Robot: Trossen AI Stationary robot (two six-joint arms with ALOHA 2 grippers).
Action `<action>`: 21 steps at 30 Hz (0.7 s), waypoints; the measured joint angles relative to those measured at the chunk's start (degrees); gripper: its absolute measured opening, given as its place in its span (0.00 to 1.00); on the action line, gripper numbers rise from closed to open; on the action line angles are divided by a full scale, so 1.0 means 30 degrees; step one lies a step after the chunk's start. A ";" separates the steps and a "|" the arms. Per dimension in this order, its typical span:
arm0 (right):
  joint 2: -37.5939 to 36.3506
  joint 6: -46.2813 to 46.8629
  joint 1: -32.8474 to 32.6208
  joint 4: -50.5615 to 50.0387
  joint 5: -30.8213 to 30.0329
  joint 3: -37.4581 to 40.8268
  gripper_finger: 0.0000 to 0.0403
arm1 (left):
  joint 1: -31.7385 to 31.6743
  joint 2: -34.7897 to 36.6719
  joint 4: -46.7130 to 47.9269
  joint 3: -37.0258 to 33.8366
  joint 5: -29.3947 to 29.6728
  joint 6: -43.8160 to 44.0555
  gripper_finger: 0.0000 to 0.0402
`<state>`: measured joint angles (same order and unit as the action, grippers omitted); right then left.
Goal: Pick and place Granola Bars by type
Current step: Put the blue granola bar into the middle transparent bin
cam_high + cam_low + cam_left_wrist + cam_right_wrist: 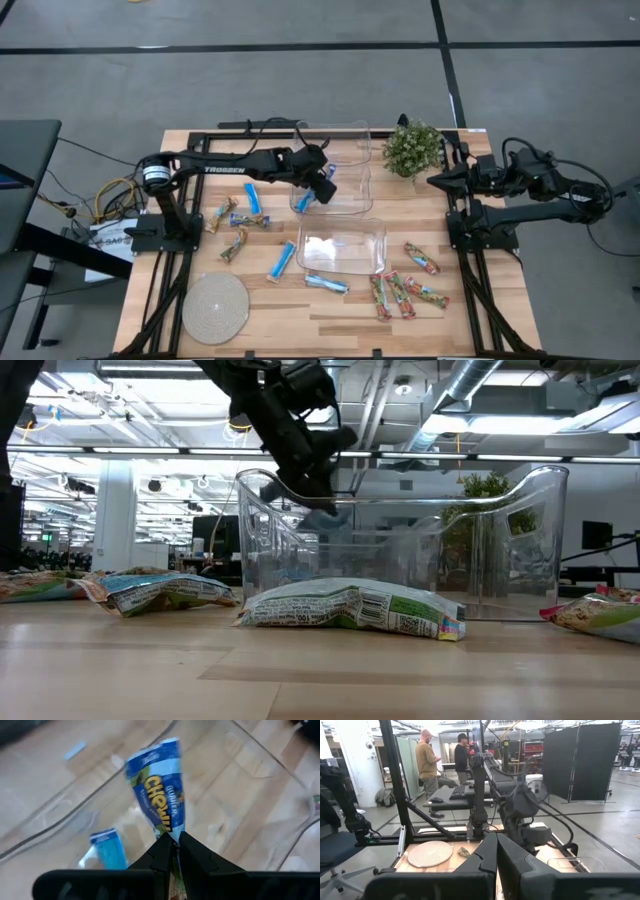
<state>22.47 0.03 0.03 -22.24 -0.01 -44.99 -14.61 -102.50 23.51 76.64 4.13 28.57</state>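
My left gripper (pixel 322 183) hangs over the middle clear bin (pixel 352 205), shut on a bright blue granola bar (pixel 157 785). A second blue bar (pixel 107 851) lies in that bin below it. More blue bars (pixel 281 262), tan-brown bars (pixel 233 245) and red-green-orange bars (pixel 400 293) lie flat on the table around the near bin (pixel 375 232). In the low view the left gripper (pixel 300 455) stands above the bin wall. My right gripper (pixel 496 847) is shut and holds nothing, at the table's right edge. My left gripper pinches the blue bar by one end of its wrapper (pixel 172 836) between the two fingertips (pixel 162 851). The fingers come from above, slanting down, along the bar. The bar is lifted clear and hangs beyond the fingertips over the middle bin.
A far clear bin (pixel 340 133) stands behind the middle one. A small potted plant (pixel 412 147) is at the far right and a round woven mat (pixel 216 307) at the near left. Black frame rails run along both table sides. People stand in the room beyond.
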 joint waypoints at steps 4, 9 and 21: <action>-0.0010 0.0002 0.0000 -0.0011 -0.0002 0.0000 0.00 | 0.0101 -0.0425 -0.0013 0.0037 -0.0354 -0.0027 0.06; 0.0003 -0.0005 -0.0013 0.0027 0.0010 0.0013 0.00 | 0.0218 -0.1168 0.0066 0.0051 -0.0924 0.0174 0.06; 0.0003 -0.0001 0.0000 0.0002 0.0006 0.0015 0.00 | 0.0219 -0.2172 0.0134 0.0029 -0.1442 0.0375 0.06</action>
<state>22.48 0.03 0.03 -22.24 0.01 -44.95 -13.95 -109.01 23.91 76.73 -0.20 29.69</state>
